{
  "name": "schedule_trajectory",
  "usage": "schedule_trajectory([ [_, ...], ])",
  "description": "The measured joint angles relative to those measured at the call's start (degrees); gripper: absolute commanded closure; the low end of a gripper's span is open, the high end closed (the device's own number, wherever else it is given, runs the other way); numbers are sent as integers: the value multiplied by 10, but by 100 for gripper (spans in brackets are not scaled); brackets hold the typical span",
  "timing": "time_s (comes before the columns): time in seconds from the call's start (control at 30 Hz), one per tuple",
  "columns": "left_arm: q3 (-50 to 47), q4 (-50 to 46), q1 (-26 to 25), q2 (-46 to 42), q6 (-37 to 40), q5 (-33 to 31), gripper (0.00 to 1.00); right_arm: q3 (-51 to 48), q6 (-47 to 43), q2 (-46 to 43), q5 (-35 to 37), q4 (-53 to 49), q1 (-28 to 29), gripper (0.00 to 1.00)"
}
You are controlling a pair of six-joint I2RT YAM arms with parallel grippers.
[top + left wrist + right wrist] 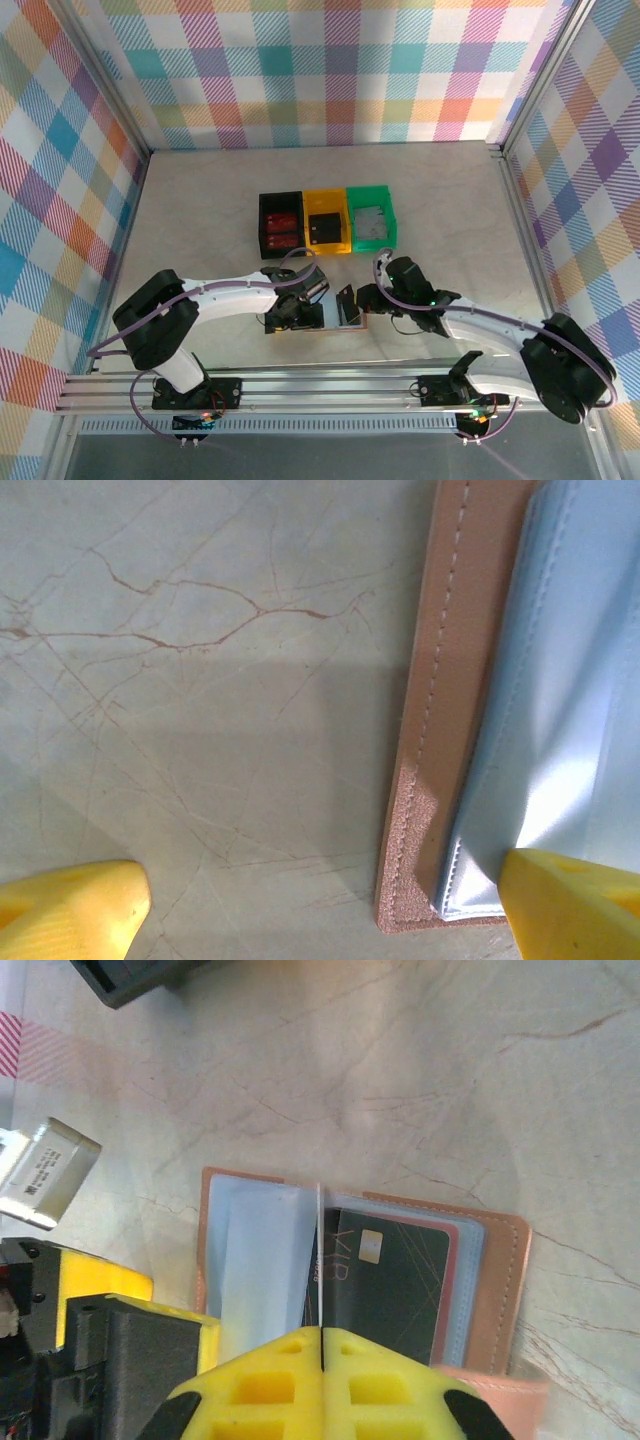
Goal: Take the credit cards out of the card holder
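The card holder point(500, 1290) lies open on the table, tan leather with pale blue pockets. My right gripper point(322, 1345) is shut on a thin credit card point(321, 1250), held edge-on and upright over the holder's middle. Another dark credit card point(395, 1280) with a gold chip sits in the right pocket. My left gripper point(320, 910) is open at the card holder's point(430, 720) left edge, with one of its yellow fingers point(575, 900) on the blue pocket and the other over bare table. In the top view both grippers point(300, 320) point(358, 298) meet at the card holder point(345, 312).
Black point(281, 224), yellow point(326, 222) and green point(370, 218) bins stand in a row just behind the card holder. A corner of the black bin point(130, 980) appears in the right wrist view. Bare marble table lies to the left and right.
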Motion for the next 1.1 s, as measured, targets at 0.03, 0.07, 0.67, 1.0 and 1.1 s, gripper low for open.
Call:
schedule_trajectory([
  [0.03, 0, 0, 2, -1, 2, 2, 8, -1, -2, -11, 0, -5, -3, 100],
  [0.07, 0, 0, 5, -2, 4, 4, 8, -2, -3, -21, 0, -9, -5, 100],
  [0.67, -75, 98, 40, -199, 54, 55, 5, -18, -3, -122, -33, -32, -14, 100],
  [1.0, -119, 203, 42, -309, 90, 106, 5, -11, -2, -130, -119, -26, -17, 100],
  [1.1, -127, 215, 48, -312, 108, 131, 5, -2, -2, -127, -156, -16, -17, 100],
])
